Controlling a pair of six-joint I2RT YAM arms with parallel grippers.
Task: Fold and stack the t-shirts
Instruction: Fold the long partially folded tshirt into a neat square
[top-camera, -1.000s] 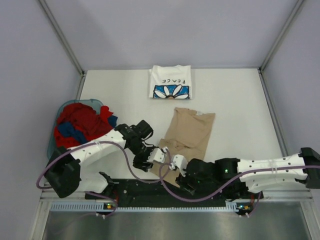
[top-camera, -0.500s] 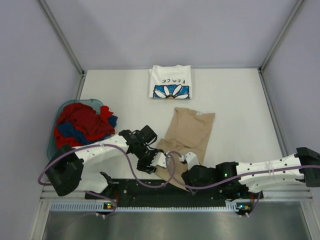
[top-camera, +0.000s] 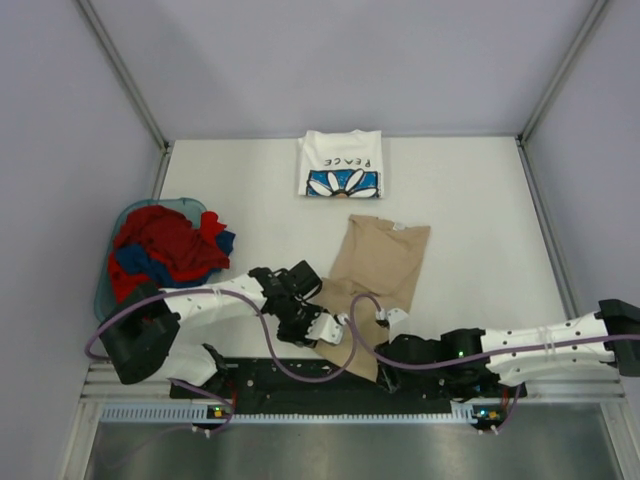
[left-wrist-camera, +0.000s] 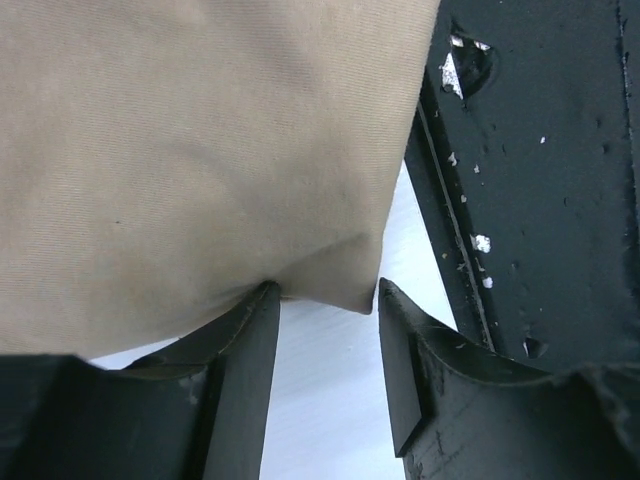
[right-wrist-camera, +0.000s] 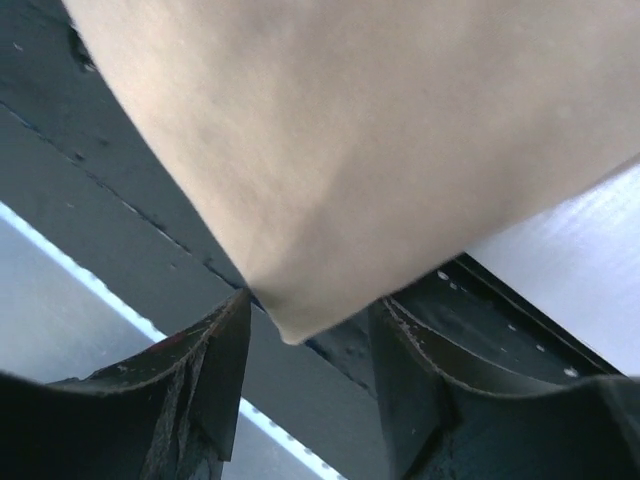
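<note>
Open white surface (top-camera: 480, 200) at right and upper left of frame. Obstacles: folded white t-shirt (top-camera: 341, 163) top centre, tan t-shirt (top-camera: 378, 262) centre, basket (top-camera: 108, 268) at left edge.

Tan shirt (top-camera: 377, 262) between 2 arms' ends.

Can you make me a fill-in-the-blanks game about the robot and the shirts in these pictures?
1. Both grippers are at the near edge of the ____ colored shirt.
2. The white shirt at the far side of the table has a ____ printed on it.
3. The red and blue shirts are piled in a teal ____.
4. The white shirt is neatly ____.

Missing words: tan; daisy; basket; folded
</note>
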